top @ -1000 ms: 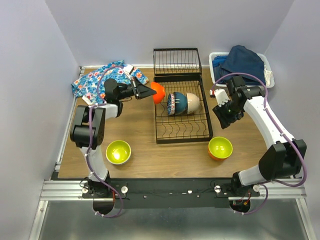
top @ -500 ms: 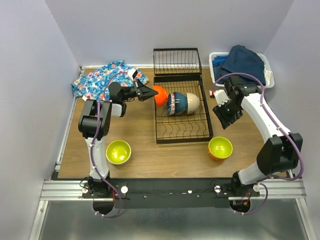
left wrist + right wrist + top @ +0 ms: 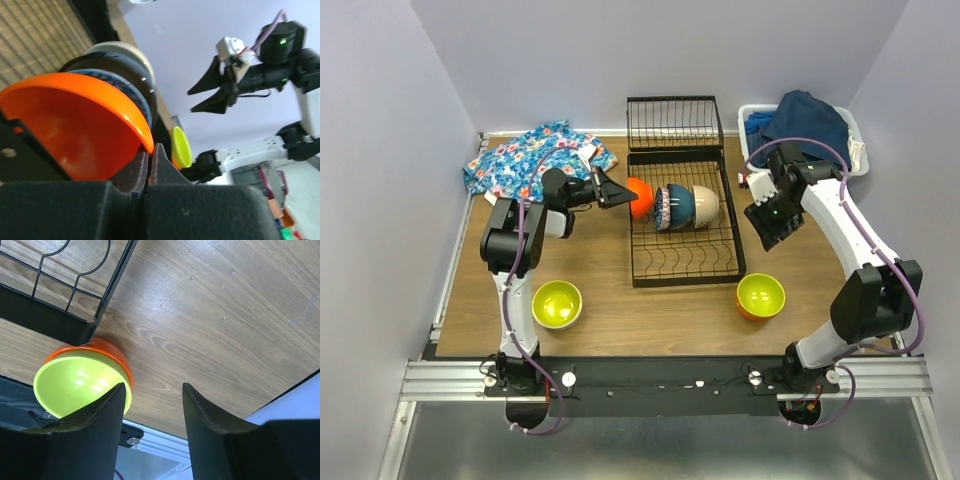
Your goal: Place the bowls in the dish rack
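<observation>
My left gripper is shut on the rim of a red-orange bowl and holds it on edge at the left end of the black wire dish rack, beside a blue-white patterned bowl, a dark blue bowl and a beige bowl standing in the rack's slots. In the left wrist view the red-orange bowl is pinched at its rim. My right gripper is open and empty above the table right of the rack. An orange bowl with a lime-green inside and a yellow-green bowl sit on the table.
The rack's hinged wire end panel stands at the far end. A floral cloth lies at the back left. A white bin of blue clothes stands at the back right. The table's near edge meets a metal rail.
My left gripper has lowered the red-orange bowl at the left end of the rack. My right gripper has shifted slightly toward the back.
</observation>
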You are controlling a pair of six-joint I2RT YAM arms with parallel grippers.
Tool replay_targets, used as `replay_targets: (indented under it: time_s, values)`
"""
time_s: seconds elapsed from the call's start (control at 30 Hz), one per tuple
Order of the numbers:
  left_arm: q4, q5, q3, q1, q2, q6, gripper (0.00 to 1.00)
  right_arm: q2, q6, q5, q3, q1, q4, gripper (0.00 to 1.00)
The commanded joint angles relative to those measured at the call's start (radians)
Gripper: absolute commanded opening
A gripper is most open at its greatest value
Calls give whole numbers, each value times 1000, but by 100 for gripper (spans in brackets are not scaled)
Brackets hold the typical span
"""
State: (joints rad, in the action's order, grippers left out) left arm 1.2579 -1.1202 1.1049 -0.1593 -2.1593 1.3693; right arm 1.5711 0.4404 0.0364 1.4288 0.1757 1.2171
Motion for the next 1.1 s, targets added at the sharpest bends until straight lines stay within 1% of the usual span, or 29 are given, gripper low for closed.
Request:
replay_targets:
  time_s: [0.0, 0.07, 0.17, 0.2, 0.23, 0.33, 0.47, 0.53, 0.57, 0.6, 0.7, 0.77, 0.8, 0.9, 0.93, 0.97, 1.07]
  values:
    - [-152, -30, -14, -11, 15, -217, 0, -14, -6, 23, -17, 4, 16, 57]
    - [-172, -36, -16, -13, 16, -239, 0, -22, -5, 25, -25, 4, 13, 57]
    - [-254, -41, -19, -17, 29, -309, 0, -26, -3, 28, -31, 2, 15, 57]
    - [-320, -40, -19, -17, 33, -341, 0, -26, -2, 31, -31, 2, 16, 57]
    - [-350, -38, -23, -17, 39, -393, 0, -28, -2, 33, -33, 4, 15, 57]
    - [-460, -26, -30, -17, 61, -488, 0, -29, -2, 34, -33, 4, 12, 57]
    - [-525, -10, -39, -13, 91, -544, 9, -31, -2, 37, -30, 4, 12, 57]
    - [-592, 2, -31, -11, 102, -581, 14, -29, -3, 37, -25, 4, 12, 57]
    - [-623, 8, -25, -8, 111, -628, 20, -29, -3, 39, -22, 4, 12, 57]
    - [-674, 19, -20, -5, 119, -648, 21, -29, -3, 39, -19, 4, 12, 57]
    - [-742, 40, -20, 1, 147, -723, 28, -31, -5, 39, -18, 2, 10, 57]
    - [-782, 62, -17, 3, 168, -768, 36, -37, -6, 39, -21, 2, 10, 57]
    - [-829, 71, -16, 3, 177, -818, 39, -39, -8, 40, -21, 2, 10, 57]
    - [-928, 114, -13, 4, 213, -892, 47, -43, -9, 43, -24, 2, 13, 58]
    - [-948, 123, -14, 6, 219, -926, 50, -46, -11, 43, -24, 2, 12, 58]
    - [-962, 138, -16, 6, 234, -941, 53, -46, -11, 43, -25, 2, 10, 58]
    - [-1000, 146, -17, 7, 256, -978, 59, -54, -9, 45, -33, 4, 9, 58]
